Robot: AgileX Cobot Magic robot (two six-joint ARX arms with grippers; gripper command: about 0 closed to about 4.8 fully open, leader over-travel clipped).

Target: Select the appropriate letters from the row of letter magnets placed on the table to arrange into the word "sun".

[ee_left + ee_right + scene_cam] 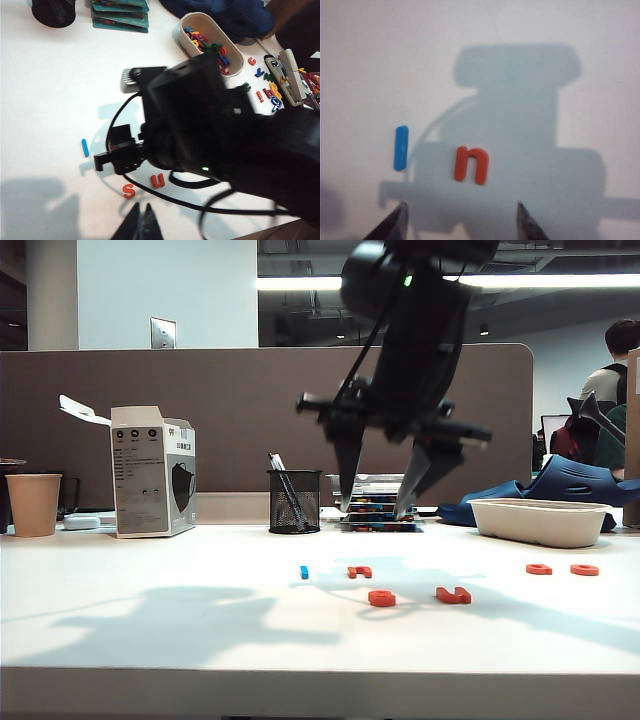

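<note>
My right gripper (373, 512) hangs open above the table (150, 620), over the blue magnet (304, 571) and the orange-red "n" (360, 571). In the right wrist view the "n" (471, 164) lies just ahead of the gap between the open fingers, at my right gripper (461, 212), with the blue magnet (401, 148) beside it. Nearer the front edge lie the "s" (129, 190) and "u" (158, 180) side by side. My left gripper (142, 205) is shut and empty, high above the "s". Two more orange-red letters (539, 568) lie to the right.
A white oval tray (538, 520) of coloured letters stands at the back right, with loose letters (265, 85) beyond it. A mesh pen holder (294, 500), a card stack (380, 515), a mask box (152, 472) and a paper cup (33, 503) line the brown partition.
</note>
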